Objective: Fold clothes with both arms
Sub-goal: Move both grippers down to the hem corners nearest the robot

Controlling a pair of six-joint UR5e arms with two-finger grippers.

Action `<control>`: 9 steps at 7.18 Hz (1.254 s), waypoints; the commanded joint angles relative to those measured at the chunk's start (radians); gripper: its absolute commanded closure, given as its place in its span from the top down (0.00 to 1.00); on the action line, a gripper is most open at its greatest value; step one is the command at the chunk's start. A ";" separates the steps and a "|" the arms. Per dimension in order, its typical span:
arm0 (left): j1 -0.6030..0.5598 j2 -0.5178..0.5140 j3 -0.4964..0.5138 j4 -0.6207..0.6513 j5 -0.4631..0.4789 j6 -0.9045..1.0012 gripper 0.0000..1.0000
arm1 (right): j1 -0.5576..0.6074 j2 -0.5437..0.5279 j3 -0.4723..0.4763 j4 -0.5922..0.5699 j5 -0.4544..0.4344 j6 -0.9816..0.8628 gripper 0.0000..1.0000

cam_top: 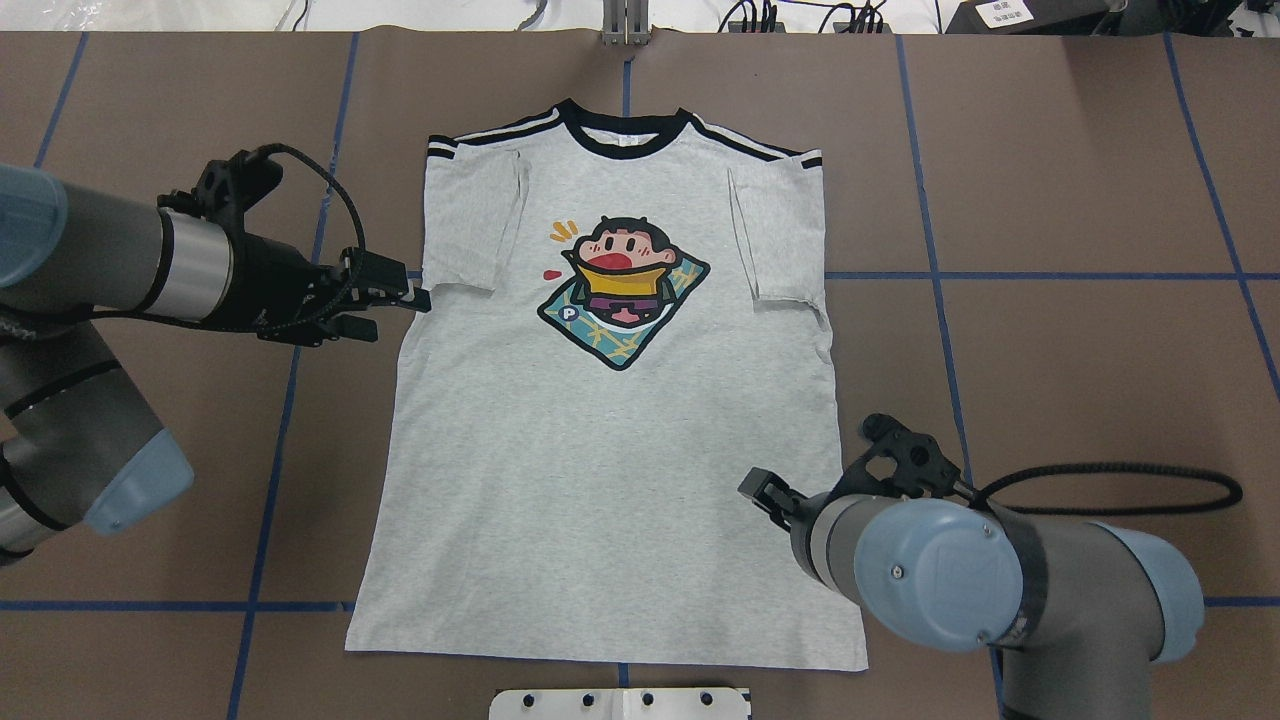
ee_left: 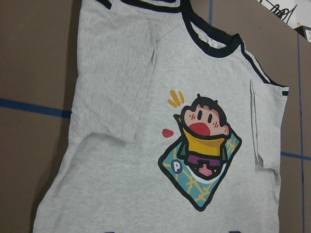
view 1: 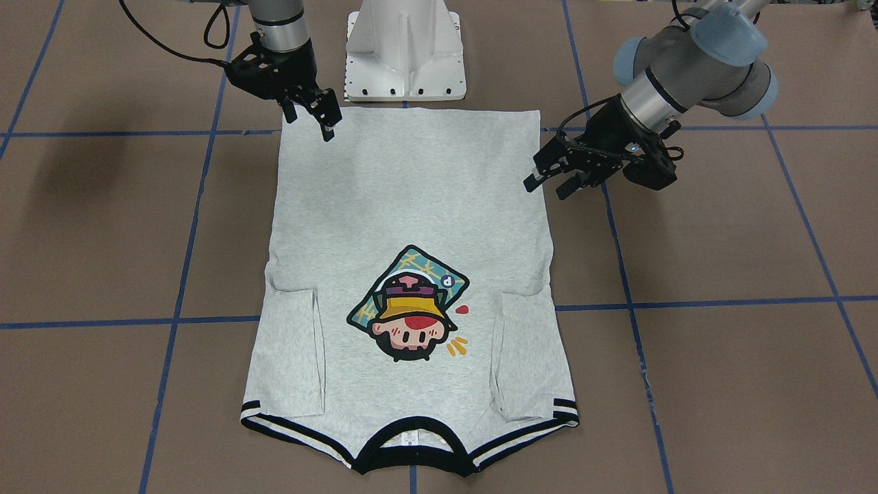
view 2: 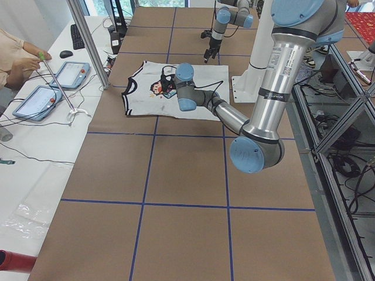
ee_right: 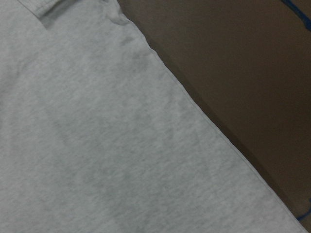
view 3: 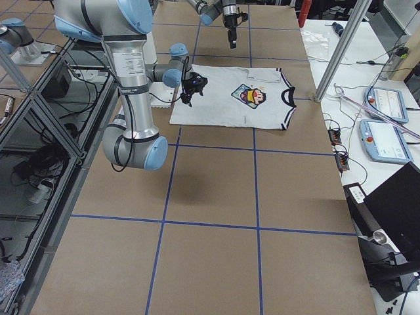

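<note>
**Front-facing view:** The T-shirt (view 1: 411,206) lies flat and print-up on the tabletop (view 1: 720,240), with both sleeves turned in, the collar away from the robot and the hem just beside the white pedestal base (view 1: 405,55). The left gripper (view 1: 549,184) hovers spread beside the shirt's side edge. The right gripper (view 1: 310,122) is spread over the opposite hem corner. Grasps taken at such unmatched spots would likely skew the fold, and a shallow pinch might catch only the top layer.

**Overhead view:** The right arm's wrist joint (cam_top: 940,575) hides part of its gripper, which hovers clear of the cloth. A black cable (cam_top: 1100,480) loops out beside that arm and could snag the cloth. The left gripper sits near a folded-in sleeve (cam_top: 475,230), and a lift there might flip it open.

**Side views:** Control tablets (view 2: 73,73) and a person's arm (view 2: 17,50) lie beyond the collar end, well apart from the shirt. Nothing rests on the shirt.

**Wrist views:** The left wrist camera shows the cartoon print (ee_left: 201,160) and slight creases under the sleeve, which could set into the fold. The right wrist camera shows only the grey cloth edge on brown.
</note>
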 commanded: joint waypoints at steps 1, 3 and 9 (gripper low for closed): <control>0.050 0.024 -0.010 0.000 0.004 -0.006 0.83 | -0.173 -0.134 0.025 0.018 -0.140 0.215 1.00; 0.058 0.024 -0.010 -0.001 0.005 -0.005 0.83 | -0.302 -0.193 0.013 0.064 -0.207 0.335 1.00; 0.059 0.025 -0.018 -0.001 0.005 -0.005 0.83 | -0.286 -0.187 0.003 0.059 -0.229 0.337 0.95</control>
